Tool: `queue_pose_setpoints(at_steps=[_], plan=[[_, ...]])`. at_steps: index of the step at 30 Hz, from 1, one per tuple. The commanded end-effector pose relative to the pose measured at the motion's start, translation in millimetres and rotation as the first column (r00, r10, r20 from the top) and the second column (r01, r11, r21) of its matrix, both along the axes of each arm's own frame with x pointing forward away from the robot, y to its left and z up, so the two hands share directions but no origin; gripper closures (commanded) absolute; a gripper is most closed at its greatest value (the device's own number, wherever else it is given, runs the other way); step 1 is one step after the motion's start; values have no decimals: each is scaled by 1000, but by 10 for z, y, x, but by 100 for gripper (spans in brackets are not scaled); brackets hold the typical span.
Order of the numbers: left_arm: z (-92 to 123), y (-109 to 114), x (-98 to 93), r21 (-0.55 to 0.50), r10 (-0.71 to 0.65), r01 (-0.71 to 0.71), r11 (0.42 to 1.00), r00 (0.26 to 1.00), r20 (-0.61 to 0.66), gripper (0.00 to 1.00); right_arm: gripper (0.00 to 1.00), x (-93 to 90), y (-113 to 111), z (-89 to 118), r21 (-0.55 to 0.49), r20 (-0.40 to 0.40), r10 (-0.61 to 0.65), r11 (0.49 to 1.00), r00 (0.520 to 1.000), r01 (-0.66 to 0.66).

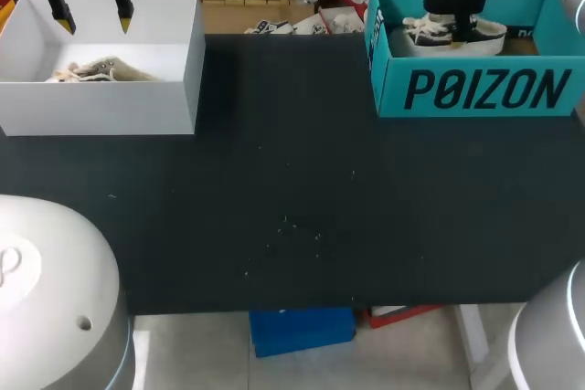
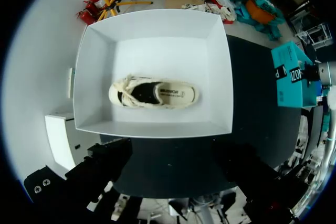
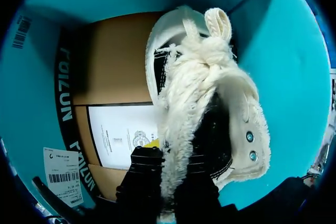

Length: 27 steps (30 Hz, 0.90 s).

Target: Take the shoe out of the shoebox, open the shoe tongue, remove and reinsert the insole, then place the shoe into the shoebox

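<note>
A: Starting nearest: only bare black table across the front. Anything farther back?

B: Logged at the far right edge: teal shoebox, with the shoe inside it, not yet lifted out. Found the right gripper sunk into that box, jaws pinching the fuzzy cream edge by the shoe's opening, as far as can be judged. Logged at the far left edge: white box with a second shoe lying flat in its middle. Found the left gripper hanging above that box, jaws spread, touching nothing.

A: Risks from here?

B: Judged most likely: slipping on the lift, given a hold on soft, fraying cloth only. Also possible: swinging from that one edge, catching the teal wall and dragging the light box along, with no hold on the box itself. Worth watching too: the paper sheet on the box floor, easily snagged and pulled up with the sole.

A: Counts?

B: Counted: two grippers, two boxes, two shoes, one per box. One paper sheet, in the teal shoebox beside the shoe.
</note>
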State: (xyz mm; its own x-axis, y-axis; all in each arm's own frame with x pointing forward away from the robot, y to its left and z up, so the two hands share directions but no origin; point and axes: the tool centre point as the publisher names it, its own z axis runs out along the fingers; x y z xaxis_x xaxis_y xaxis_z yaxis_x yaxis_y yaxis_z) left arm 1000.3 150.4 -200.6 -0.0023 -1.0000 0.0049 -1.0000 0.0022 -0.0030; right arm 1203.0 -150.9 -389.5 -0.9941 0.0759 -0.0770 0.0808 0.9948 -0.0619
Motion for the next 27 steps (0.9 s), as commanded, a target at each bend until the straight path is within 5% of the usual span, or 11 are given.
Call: queue_pose_setpoints(at_steps=[1, 15, 27], plan=[[4, -1, -2, 2, 1, -1, 1000, 1000, -2, 0, 100, -119, -3, 306, -18, 17, -11, 1000, 1000, 11], [4, -1, -2, 2, 1, -1, 1000, 1000, -2, 0, 100, -459, 51, 1231, -102, 126, -78, 991, 989, 91], [4, -1, -2, 2, 1, -1, 1000, 1000, -2, 0, 100, -932, 346, 2153, -170, 260, -98, 975, 961, 145]])
